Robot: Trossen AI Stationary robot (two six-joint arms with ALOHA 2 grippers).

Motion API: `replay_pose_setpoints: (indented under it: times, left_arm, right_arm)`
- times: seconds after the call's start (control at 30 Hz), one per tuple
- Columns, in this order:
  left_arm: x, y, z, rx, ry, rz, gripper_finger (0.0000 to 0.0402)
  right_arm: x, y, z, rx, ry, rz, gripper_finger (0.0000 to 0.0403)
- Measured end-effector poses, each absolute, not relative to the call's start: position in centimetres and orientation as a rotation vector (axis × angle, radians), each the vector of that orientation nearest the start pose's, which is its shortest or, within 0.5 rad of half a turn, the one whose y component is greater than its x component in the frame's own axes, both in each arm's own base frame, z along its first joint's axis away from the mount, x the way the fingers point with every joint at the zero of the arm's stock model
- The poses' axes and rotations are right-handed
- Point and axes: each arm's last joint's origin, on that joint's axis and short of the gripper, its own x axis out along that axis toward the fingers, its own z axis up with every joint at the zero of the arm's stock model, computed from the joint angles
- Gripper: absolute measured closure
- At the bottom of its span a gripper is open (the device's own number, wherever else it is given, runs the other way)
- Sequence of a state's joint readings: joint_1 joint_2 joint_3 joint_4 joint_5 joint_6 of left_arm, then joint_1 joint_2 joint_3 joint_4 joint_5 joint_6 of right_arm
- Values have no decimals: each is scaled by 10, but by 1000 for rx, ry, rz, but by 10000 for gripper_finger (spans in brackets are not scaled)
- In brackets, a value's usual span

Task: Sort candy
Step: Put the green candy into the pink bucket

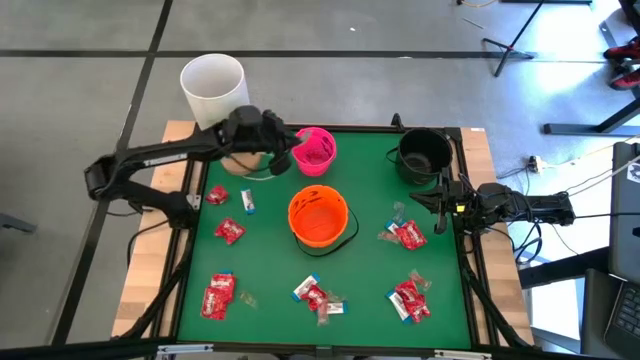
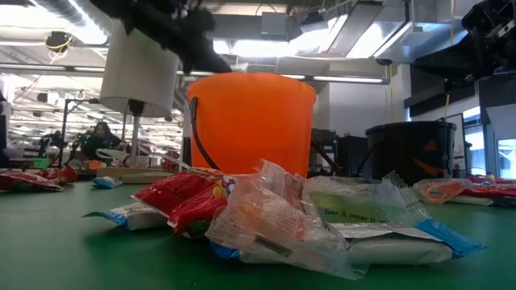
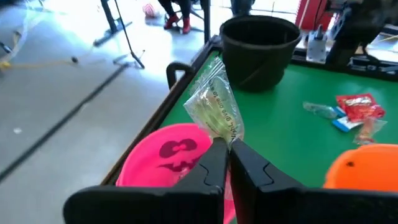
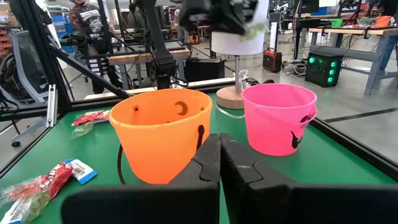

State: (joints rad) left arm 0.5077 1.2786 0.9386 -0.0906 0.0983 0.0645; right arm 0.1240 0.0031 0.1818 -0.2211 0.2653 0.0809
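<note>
My left gripper (image 3: 227,144) is over the pink bucket (image 3: 165,154) at the table's far edge, shut on a clear, greenish wrapped candy (image 3: 214,102). From above, that gripper (image 1: 290,152) sits just left of the pink bucket (image 1: 315,150). Red wrapped candies lie flat on the green mat: (image 1: 230,231), (image 1: 218,295), (image 1: 315,295), (image 1: 410,298), (image 1: 408,235). My right gripper (image 1: 437,203) waits at the table's right edge, shut (image 4: 219,146) and empty, facing the orange bucket (image 4: 161,130). My left gripper pinches the clear candy by one end of its wrapper (image 3: 225,134) between its two fingertips. The rest of the wrapper sticks out beyond the fingers, lifted clear of the table, above the far rim of the pink bucket.
The orange bucket (image 1: 318,217) stands mid-table and the black bucket (image 1: 423,153) at the far right. A white cylinder (image 1: 213,88) stands beyond the far left corner. A small blue sweet (image 1: 248,202) lies near the left. In the low view a candy pile (image 2: 266,213) fronts the orange bucket.
</note>
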Motion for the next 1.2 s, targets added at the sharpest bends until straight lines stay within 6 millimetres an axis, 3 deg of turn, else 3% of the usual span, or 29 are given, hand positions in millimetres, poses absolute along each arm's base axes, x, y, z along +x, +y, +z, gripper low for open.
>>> replay_pose_setpoints:
  times: [0.33,0.5,0.73,1.2]
  left_arm:
    - [263,175,252,-104,478,404,401]
    - [268,185,237,-154,493,381,401]
    - [272,185,234,-175,480,363,401]
    - [284,165,233,-161,502,346,401]
  right_arm:
    - [82,3,201,69,54,-144,402]
    - [82,3,201,69,54,-144,402]
    - [82,3,201,69,53,-143,402]
    - [82,3,201,69,53,-143,402]
